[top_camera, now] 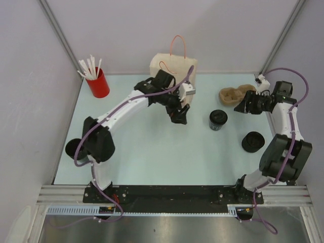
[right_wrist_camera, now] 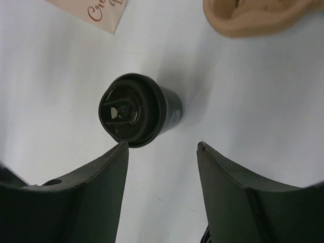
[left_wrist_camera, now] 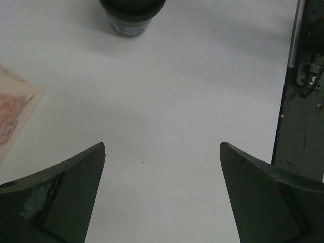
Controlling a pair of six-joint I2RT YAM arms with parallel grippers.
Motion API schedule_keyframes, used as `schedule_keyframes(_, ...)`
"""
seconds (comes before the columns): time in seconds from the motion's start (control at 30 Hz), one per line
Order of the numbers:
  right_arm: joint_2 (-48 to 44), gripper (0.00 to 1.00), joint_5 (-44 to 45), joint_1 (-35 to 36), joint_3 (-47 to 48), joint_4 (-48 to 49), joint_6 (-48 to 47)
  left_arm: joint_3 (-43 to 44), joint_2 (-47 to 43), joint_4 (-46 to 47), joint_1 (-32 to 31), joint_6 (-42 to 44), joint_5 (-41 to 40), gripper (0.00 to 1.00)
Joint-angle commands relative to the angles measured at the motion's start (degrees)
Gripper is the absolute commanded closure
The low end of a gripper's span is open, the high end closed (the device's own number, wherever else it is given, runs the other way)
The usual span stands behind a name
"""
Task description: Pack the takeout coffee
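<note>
Right hand (right_wrist_camera: 162, 146), fingers apart, should lower centred around the coffee cup (right_wrist_camera: 139, 109) (it stands upright) before closing; left hand (left_wrist_camera: 162, 147) is apart too.

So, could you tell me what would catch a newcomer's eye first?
Likely the paper bag with red handles, upright at the far middle, and the red cup of white straws at far left. Then the dark coffee cup right of centre, between the open left fingers and right fingers.
</note>
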Motion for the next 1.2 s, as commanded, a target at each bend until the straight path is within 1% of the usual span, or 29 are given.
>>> schedule_keyframes(0.0, 6.6, 0.42, -12.7, -4.0, 1.1, -4.9, -0.6, 12.5, 9.4, -1.7, -4.5, -7.6, -1.9, 0.01)
schedule_keyframes(0.03, 7.2, 0.43, -13.5, -4.5, 1.1, -5.0, -0.6, 15.0, 11.2, -2.0, -4.9, -8.4, -2.1, 0.00)
schedule_keyframes(0.07, 7.8, 0.43, -14.2, -4.6, 1.2, -4.7, -0.5, 19.5, 13.2, -2.2, -5.3, -10.6, -2.0, 0.01)
schedule_keyframes(0.1, 8.5, 0.44, -14.3, -4.6, 1.2, -4.7, -0.4, 21.6, 16.4, -2.3, -5.6, -11.7, -1.7, 0.01)
schedule_keyframes(0.17, 9.4, 0.44, -14.1, -4.3, 1.1, -4.5, -0.4, 26.7, 19.3, -1.8, -6.0, -14.9, -1.8, 0.01)
schedule_keyframes(0.27, 11.0, 0.46, -13.8, -3.6, 1.1, -4.4, -0.3, 29.0, 22.0, 0.1, -7.7, -16.0, -5.0, 0.01)
schedule_keyframes(0.43, 13.2, 0.48, -13.8, -2.8, 1.0, -4.5, -0.7, 30.5, 24.6, 4.4, -8.9, -19.6, -7.9, 0.01)
schedule_keyframes(0.53, 13.3, 0.48, -13.9, -2.9, 0.8, -4.3, -0.7, 29.9, 25.6, 8.9, -8.9, -22.2, -10.6, 0.00)
schedule_keyframes(0.57, 13.1, 0.48, -13.6, -2.8, 0.8, -4.1, -0.7, 29.6, 25.9, 11.5, -8.8, -22.3, -10.9, 0.01)
schedule_keyframes(0.73, 14.1, 0.48, -12.9, -2.7, 0.4, -2.8, 0.2, 29.7, 27.3, 18.2, -8.9, -27.4, -11.4, 0.00)
schedule_keyframes(0.9, 15.6, 0.49, -11.9, -1.8, 0.4, -1.3, 1.4, 29.9, 29.4, 22.9, -9.0, -29.1, -15.1, 0.01)
schedule_keyframes(1.0, 15.4, 0.48, -11.2, -1.0, 0.4, -0.2, 2.0, 30.8, 31.3, 24.2, -9.0, -30.1, -16.5, 0.01)
schedule_keyframes(1.07, 15.2, 0.49, -10.8, -0.6, 0.3, 0.1, 2.3, 32.4, 32.2, 23.8, -9.0, -30.3, -15.4, 0.01)
schedule_keyframes(1.17, 15.1, 0.49, -10.7, -0.3, 0.4, 1.1, 3.0, 32.3, 33.2, 23.6, -9.2, -30.1, -15.0, 0.01)
